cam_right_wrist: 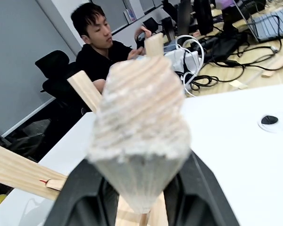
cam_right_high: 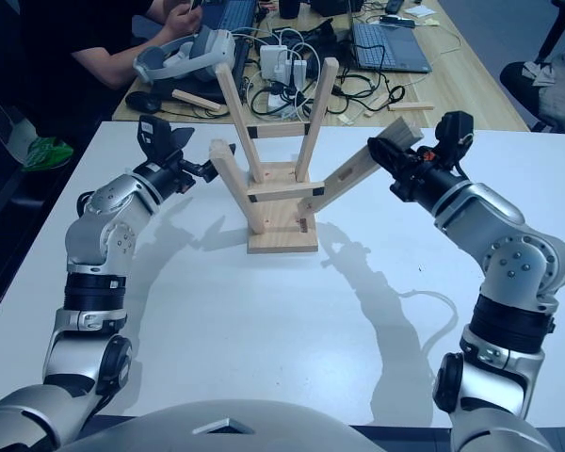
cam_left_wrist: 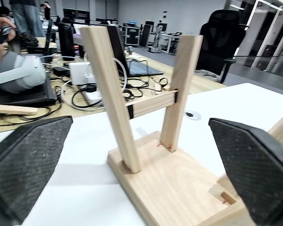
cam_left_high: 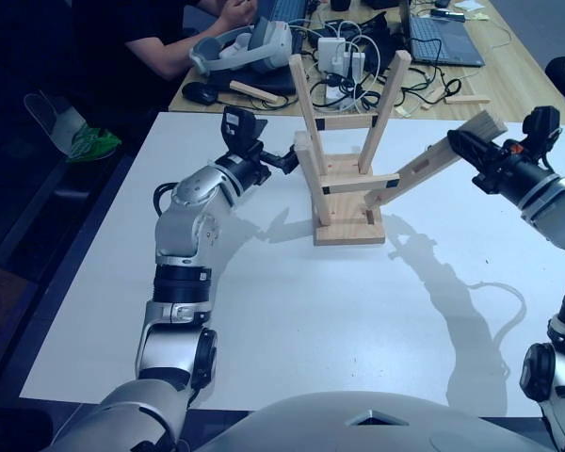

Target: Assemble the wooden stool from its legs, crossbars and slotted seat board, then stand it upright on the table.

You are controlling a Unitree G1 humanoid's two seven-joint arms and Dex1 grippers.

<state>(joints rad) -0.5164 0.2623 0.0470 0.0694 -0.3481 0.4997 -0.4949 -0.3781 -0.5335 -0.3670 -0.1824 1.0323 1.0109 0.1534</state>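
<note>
- The left gripper (cam_left_high: pixel 281 160) hangs just left of the seat board (cam_left_high: pixel 348 231). Its jaws are spread wide and hold nothing. From its wrist, the dark textured pads (cam_left_wrist: pixel 28 165) frame the stool on either side.
- The seat board lies flat on the white table (cam_left_high: pixel 292 320) with the stool upside down. Two upright legs (cam_left_high: pixel 308 113) rise from it, joined by a crossbar (cam_left_high: pixel 350 121).
- It looks like plain, dry wood, so I'd judge it stiff, light and not slippery. The pegged joints may be loose, so the left claw would do best steadying a leg low, close to the board.
- The slanted leg (cam_left_high: pixel 424 168) leans out rightward from the seat board, with its foot at a slot.
- The right gripper (cam_left_high: pixel 473 149), up and right of the board, is clamped on that leg's free end. That gives good leverage, but it would be easy to twist the joint.
- I can read no writing on the stool. There are only small red marks (cam_left_wrist: pixel 160 145) on the board and dark bands at the crossbar's ends.
</note>
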